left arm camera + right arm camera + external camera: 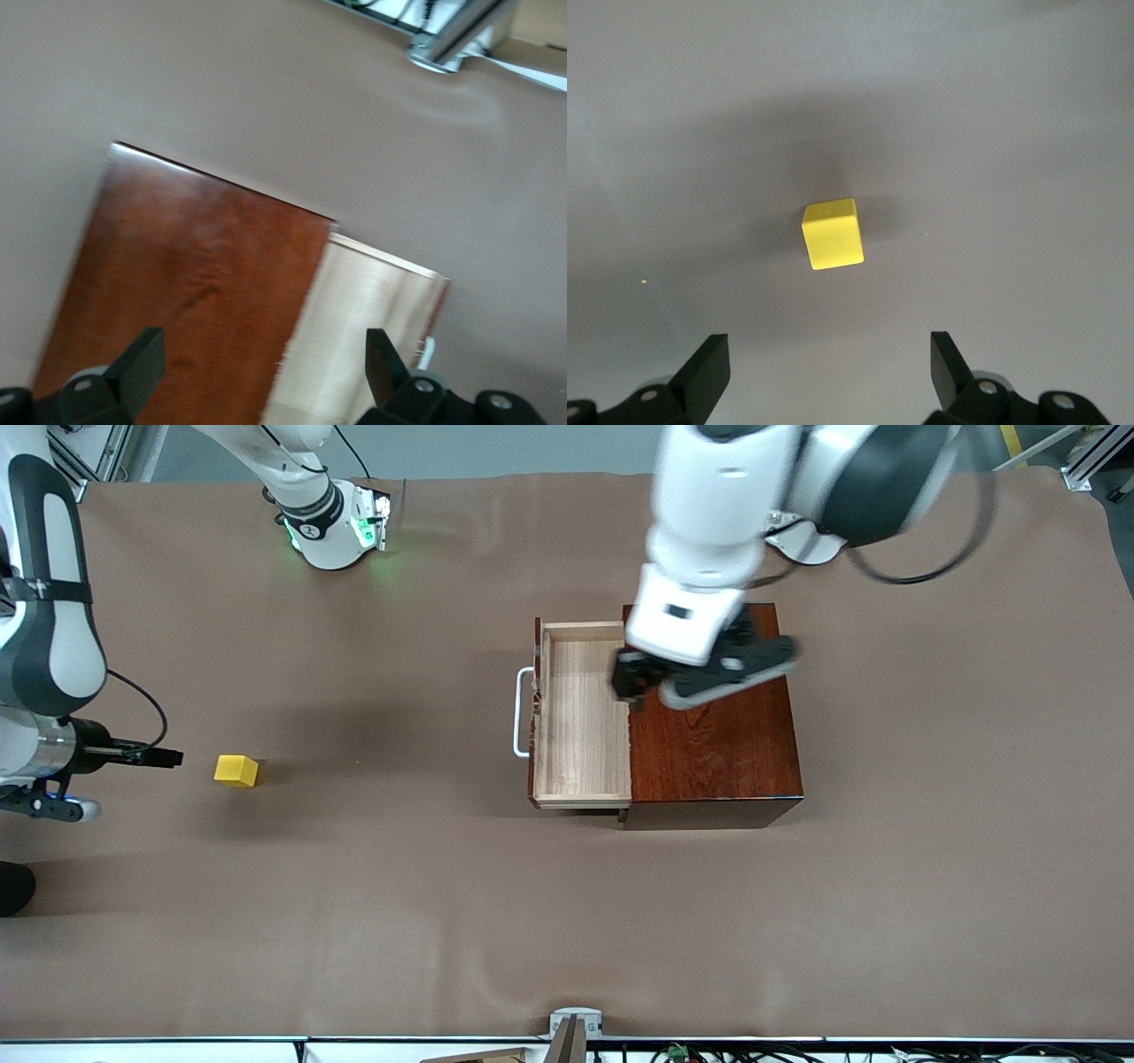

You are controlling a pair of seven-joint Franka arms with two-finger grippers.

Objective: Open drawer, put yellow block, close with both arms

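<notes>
Front view: the table (pixel 567 921), covered in a matte brown cloth, fills the frame. Right of centre sits the glossy reddish-brown wooden box (pixel 713 744), sharp-edged and smooth, with the drawer (pixel 580 717) pulled out toward the frame's left, its pale, grained tray empty behind a white bar handle (pixel 523 713). The left gripper (pixel 642 682) hangs over the box where lid meets tray; the left wrist view shows its black fingers well apart, holding nothing. At the left edge of the frame the right gripper (pixel 828 372) hovers above the yellow block (pixel 236 770), its fingers spread wide and empty. The block is a small, plain, hard-looking cube lying on the cloth at mid-left, well apart from the drawer.

The step in hand looks like picking up the block. To do it well, I would centre the fingers on two flat opposite faces, descend straight and close squarely, since a smooth cube could twist if pinched at the corners.
</notes>
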